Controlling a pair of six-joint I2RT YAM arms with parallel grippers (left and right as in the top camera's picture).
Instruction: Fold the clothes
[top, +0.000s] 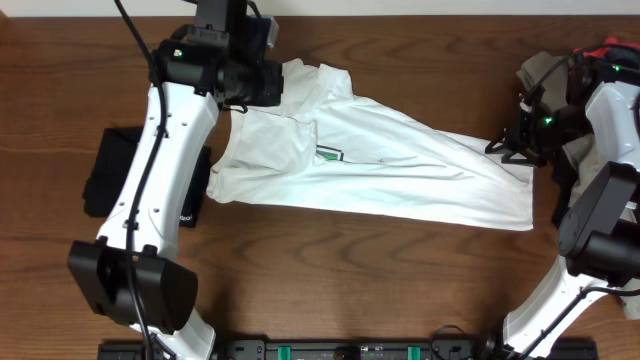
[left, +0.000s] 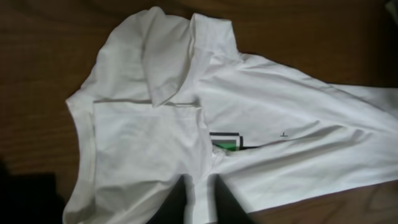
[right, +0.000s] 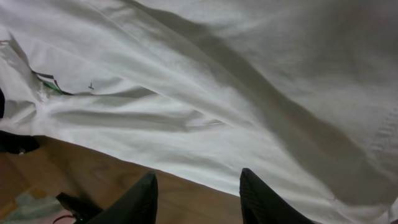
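The clothes' white T-shirt (top: 400, 170) lies crumpled and partly folded across the table's middle, its green-screened print (top: 330, 153) showing. My left gripper (top: 255, 85) hovers over the shirt's upper left part. In the left wrist view its fingers (left: 199, 179) stand a narrow gap apart over the white cloth (left: 273, 124), below the print (left: 225, 140), holding nothing that I can see. My right gripper (top: 500, 143) is at the shirt's right end. Its fingers (right: 198, 174) stand partly apart and empty over the shirt's edge (right: 217, 74) and bare wood.
A black garment (top: 110, 175) lies folded at the left, partly under the left arm. A heap of khaki (top: 545, 72) and red (top: 612, 48) garments sits at the far right behind the right arm. Brown wood table (top: 350, 270) runs along the front.
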